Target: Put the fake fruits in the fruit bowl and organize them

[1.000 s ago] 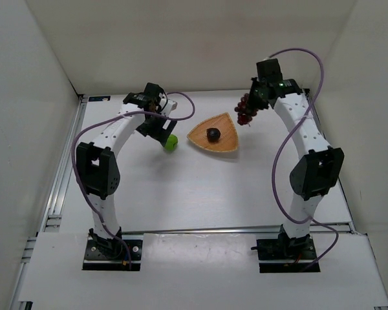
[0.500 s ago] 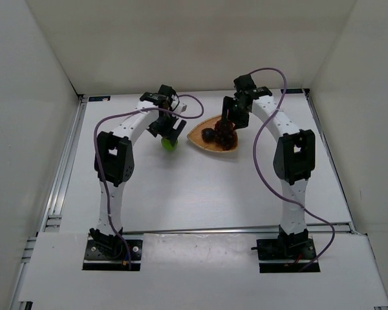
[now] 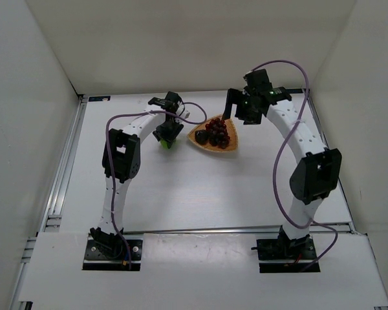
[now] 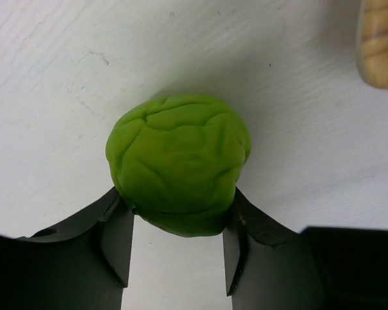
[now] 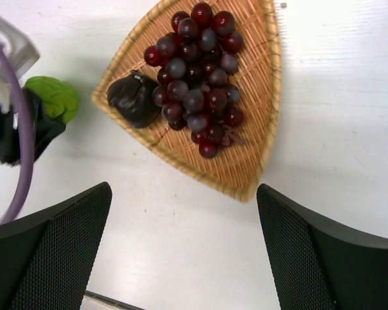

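Dark red-purple grape bunch (image 5: 197,71) was dropped into tan woven triangular bowl (image 5: 258,161), right gripper (image 5: 181,213) now spread empty; bright green apple (image 4: 178,161), edge-pinched by left gripper (image 4: 178,213), may be squeezed out.

Only a pale corner of the shallow tan woven fruit bowl (image 4: 380,45) shows at the left wrist view's upper right edge, while from above the black left gripper (image 3: 167,136) hides most of the bright green crinkled apple (image 3: 165,145).
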You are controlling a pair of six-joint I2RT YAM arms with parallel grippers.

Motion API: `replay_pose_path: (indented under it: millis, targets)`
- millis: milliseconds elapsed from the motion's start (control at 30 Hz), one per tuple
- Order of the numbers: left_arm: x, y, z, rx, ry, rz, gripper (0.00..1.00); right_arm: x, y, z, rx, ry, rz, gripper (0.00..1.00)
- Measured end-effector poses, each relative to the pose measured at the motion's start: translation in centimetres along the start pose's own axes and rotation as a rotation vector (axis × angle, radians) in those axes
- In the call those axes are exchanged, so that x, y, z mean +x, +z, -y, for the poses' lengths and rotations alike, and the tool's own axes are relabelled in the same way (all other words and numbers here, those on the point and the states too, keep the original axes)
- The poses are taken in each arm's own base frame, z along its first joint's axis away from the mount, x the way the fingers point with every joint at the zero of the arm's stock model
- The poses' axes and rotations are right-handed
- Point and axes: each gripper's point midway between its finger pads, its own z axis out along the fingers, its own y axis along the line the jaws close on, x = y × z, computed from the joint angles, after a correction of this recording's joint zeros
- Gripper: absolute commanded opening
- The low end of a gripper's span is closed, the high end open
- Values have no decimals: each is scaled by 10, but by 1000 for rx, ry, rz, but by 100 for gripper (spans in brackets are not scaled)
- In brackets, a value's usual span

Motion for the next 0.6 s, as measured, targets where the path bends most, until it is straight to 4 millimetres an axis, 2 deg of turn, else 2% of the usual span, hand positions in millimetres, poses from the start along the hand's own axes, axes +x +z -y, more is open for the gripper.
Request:
replay_pose_path:
  millis: [100, 200, 333, 467, 600]
  targets:
    - [-3, 0, -1, -2, 6, 14, 24, -1, -25, -1, -3, -5, 46, 98]
    - [-7, 0, -1, -3, 5, 27, 24, 6, -39, 3, 2, 3, 59, 98]
    - [-16, -11, 1, -10, 18, 66, 24, 18, -41, 15, 24, 18, 45, 98]
    - [-45, -37, 14, -20, 60, 174, 24, 30, -35, 29, 51, 41, 18, 98]
    - [-86, -68, 47, 11, 123, 320, 24, 37, -30, 38, 68, 62, 0, 98]
